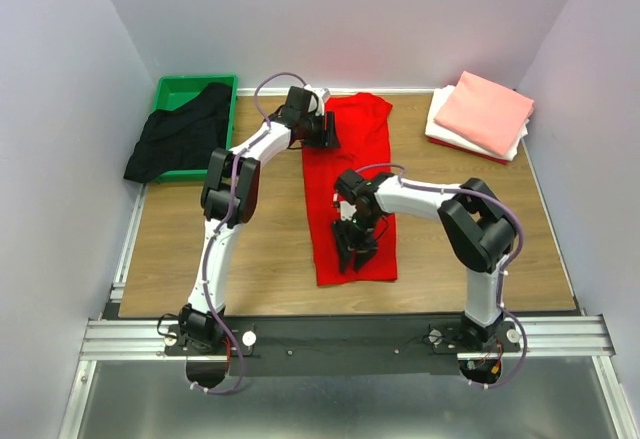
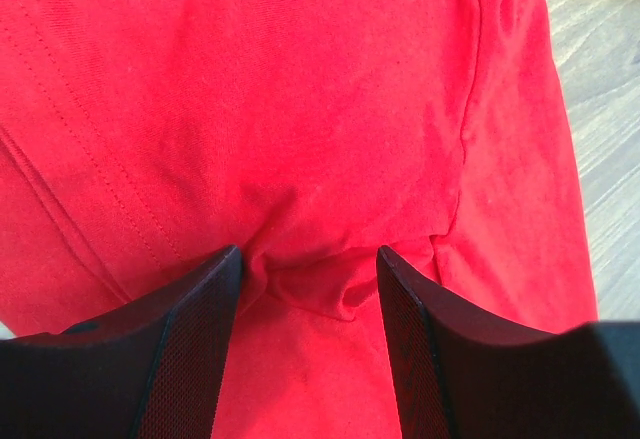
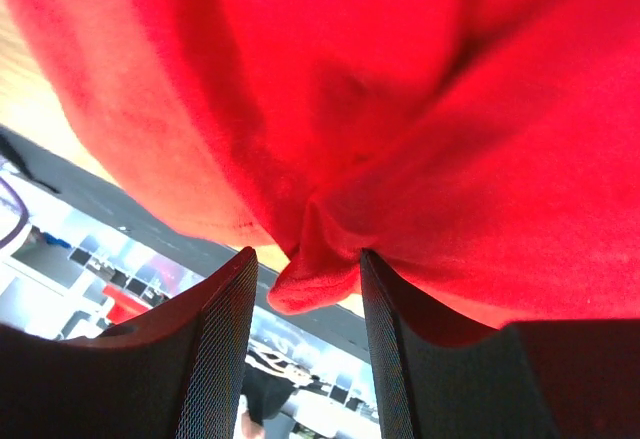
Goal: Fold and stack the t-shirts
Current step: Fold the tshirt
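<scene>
The pink-and-white stack point(image 1: 482, 116) lies folded at the far right corner; the red shirt point(image 1: 352, 164), a long central strip, lies under left gripper point(image 2: 310, 264) and right gripper point(image 3: 305, 259); the black shirt point(image 1: 178, 139), far left corner, looks unfolded.

**Materials and finishes, as observed**

Red shirt point(image 1: 355, 149): soft matt knit cloth with stitched seams, creased near the grippers. Black shirt point(image 1: 180, 139): matt cloth, crumpled. Pink shirt point(image 1: 485, 109) and white shirt point(image 1: 440, 124): smooth matt cloth. Tray point(image 1: 195, 81): green plastic, slightly glossy. Table point(image 1: 270, 249): wood grain, low sheen. Rail point(image 1: 125, 337): bare ribbed metal. Finger pads point(image 2: 190, 359): black, fine mesh texture. Left arm point(image 1: 215, 259): white glossy plastic shell.
</scene>
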